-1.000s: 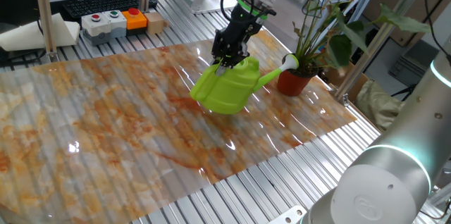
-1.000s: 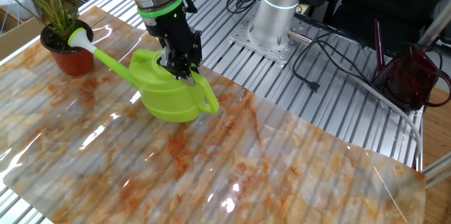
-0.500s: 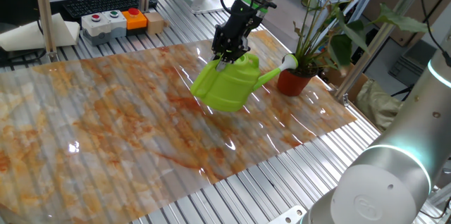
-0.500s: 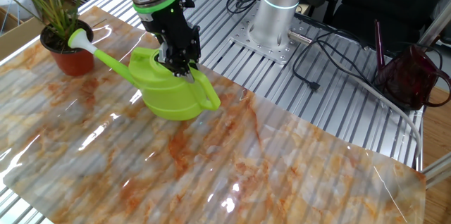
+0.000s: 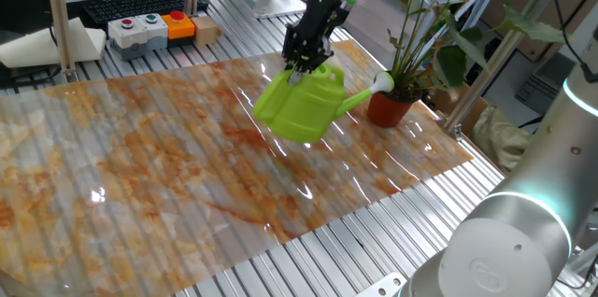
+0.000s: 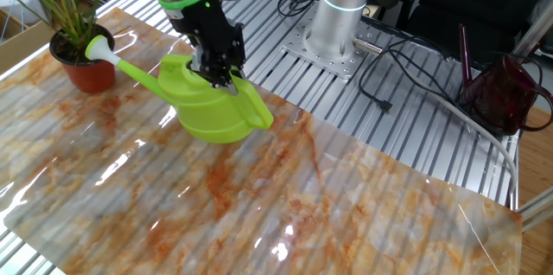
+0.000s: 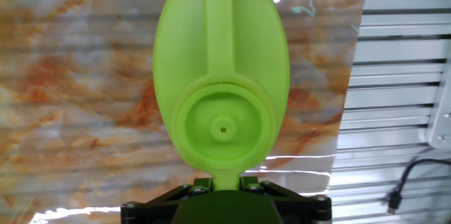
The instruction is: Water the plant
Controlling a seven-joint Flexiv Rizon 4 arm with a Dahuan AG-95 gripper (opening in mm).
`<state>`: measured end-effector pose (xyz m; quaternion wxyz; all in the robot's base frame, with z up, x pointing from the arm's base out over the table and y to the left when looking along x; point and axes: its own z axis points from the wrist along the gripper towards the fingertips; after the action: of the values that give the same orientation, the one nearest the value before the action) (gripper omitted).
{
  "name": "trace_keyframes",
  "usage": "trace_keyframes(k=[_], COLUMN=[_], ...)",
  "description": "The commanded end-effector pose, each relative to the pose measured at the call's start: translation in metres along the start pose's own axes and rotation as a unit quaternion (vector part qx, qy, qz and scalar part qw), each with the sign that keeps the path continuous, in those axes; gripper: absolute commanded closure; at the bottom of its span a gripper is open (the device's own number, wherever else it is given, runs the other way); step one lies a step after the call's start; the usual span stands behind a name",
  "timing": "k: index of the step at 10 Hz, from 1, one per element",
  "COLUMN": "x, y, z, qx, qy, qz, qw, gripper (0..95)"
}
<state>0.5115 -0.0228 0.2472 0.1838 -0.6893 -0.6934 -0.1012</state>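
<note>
Right now the gripper (image 5: 301, 62) is clamped on the handle at the top of the lime-green watering can (image 5: 297, 106), its black jaws closed tight on that narrow strip of plastic, and the can hangs tilted under it above the marbled orange-and-white mat (image 5: 140, 166). Seen from the other fixed view, the gripper (image 6: 218, 74) bites the can (image 6: 212, 111) at its upper rim, with the loop handle jutting toward 3 o'clock and the long spout reaching toward 9 o'clock. The spout ends in a pale rose head (image 6: 98, 47) that sits just beside the rim of the terracotta-red pot (image 6: 76, 67), which stands at about 9 o'clock from the can near the mat's edge. The plant (image 5: 432, 31) rises out of that pot on long thin stems with large dark-green leaves; in the first fixed view its pot (image 5: 391, 107) stands at 3 o'clock from the can, upright, with the rose head (image 5: 383, 81) close above its near rim. From the hand view the can (image 7: 222, 62) fills the middle of the frame, its round lid disc facing the camera and the handle strip running toward 12 o'clock, while the gripper's black body (image 7: 225, 203) closes in at 6 o'clock. A slatted aluminium table (image 6: 380, 128) lies under the mat.
</note>
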Motion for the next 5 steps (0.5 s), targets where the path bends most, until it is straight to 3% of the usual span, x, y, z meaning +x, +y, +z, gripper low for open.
trace_keyframes(k=[1,5], x=[0.001,0.003], y=[-0.002,-0.003], z=[-0.005,-0.018], qx=[0.0,0.007], qy=[0.004,0.007], qz=[0.004,0.006], qw=[1.0,0.9999], gripper=[95.0,95.0])
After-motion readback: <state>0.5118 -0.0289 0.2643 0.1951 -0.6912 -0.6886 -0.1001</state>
